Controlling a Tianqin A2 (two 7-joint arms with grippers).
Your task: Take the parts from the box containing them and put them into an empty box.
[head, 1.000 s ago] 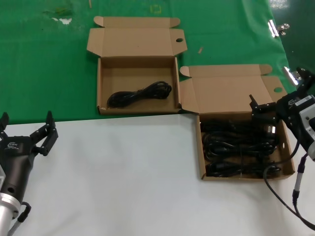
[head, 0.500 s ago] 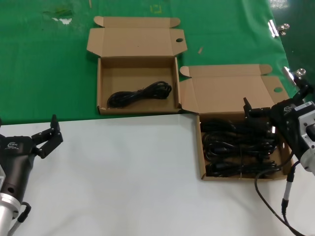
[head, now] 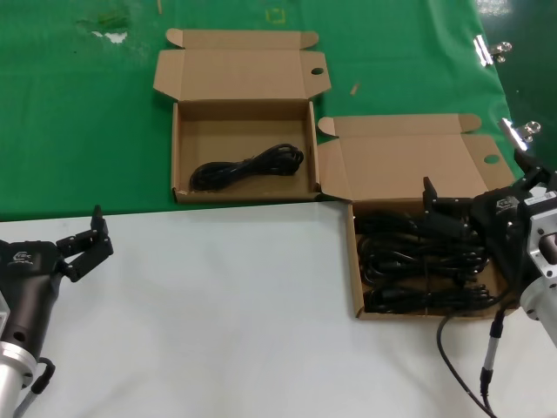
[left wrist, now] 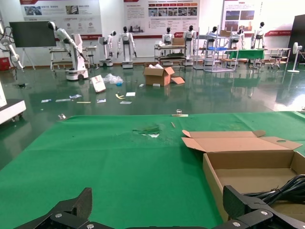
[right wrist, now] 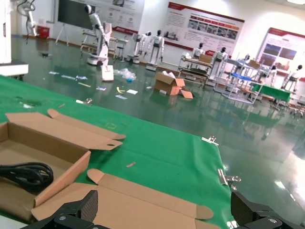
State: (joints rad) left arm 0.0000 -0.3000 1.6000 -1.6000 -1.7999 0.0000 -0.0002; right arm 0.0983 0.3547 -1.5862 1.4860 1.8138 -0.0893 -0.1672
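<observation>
- Cords (head: pixel 424 261) lie stacked in the full box (head: pixel 359 287) at the table's right edge.
- One cord (head: pixel 248 165) lies in the other box (head: pixel 178 157) on the green cloth (head: pixel 70 131).
- Right gripper (head: pixel 444 209) hangs spread over the stack's far edge.
- Left gripper (head: pixel 83 244) hovers spread at the left edge.

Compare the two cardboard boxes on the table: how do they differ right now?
The far box holds a single black cord; the near box is packed with several cords. The far box sits wholly on the green mat; the near box reaches onto the white surface. The right tool hovers open over the near box; none is at the far box. Both are shallow, brown, lids open.
</observation>
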